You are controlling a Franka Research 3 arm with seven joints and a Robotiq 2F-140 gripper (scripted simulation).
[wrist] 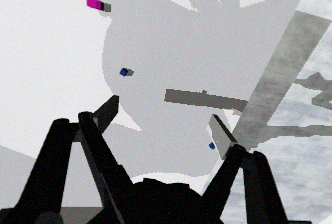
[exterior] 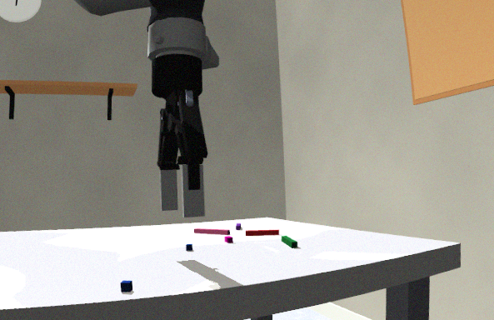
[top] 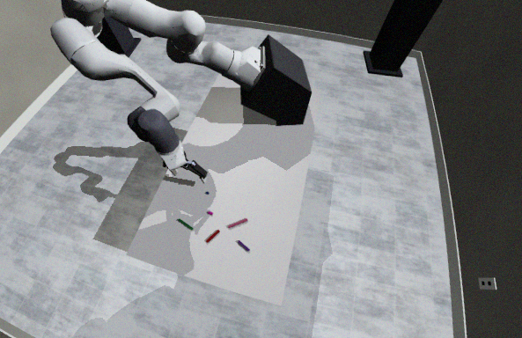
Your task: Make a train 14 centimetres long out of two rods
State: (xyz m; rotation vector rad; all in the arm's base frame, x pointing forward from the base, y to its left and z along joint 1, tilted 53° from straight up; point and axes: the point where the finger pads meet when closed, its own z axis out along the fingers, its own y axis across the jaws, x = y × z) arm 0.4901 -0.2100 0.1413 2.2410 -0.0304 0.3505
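Note:
A green rod (top: pixel 185 224) (exterior: pixel 289 242), a red rod (top: pixel 212 236) (exterior: pixel 262 232), a pink rod (top: pixel 237 224) (exterior: pixel 212 231) and a purple rod (top: pixel 243 246) (exterior: pixel 238 226) lie flat and apart on the table. A short magenta rod (top: pixel 209 213) (exterior: pixel 228 239) (wrist: pixel 94 3) lies nearer the arm. One small blue rod (top: pixel 207 193) (exterior: pixel 189 247) (wrist: pixel 123 72) lies beyond it. Another blue rod (exterior: pixel 127 286) (wrist: pixel 211 146) lies near the table edge. My gripper (exterior: pixel 182 213) (wrist: pixel 165 113) is open and empty, high above the table.
The table (exterior: pixel 82 271) has its edge near the second blue rod. The arm's dark shadow falls across the table. In the top view a black box (top: pixel 283 84) stands behind the rods, with my white arm (top: pixel 215 55) reaching from it.

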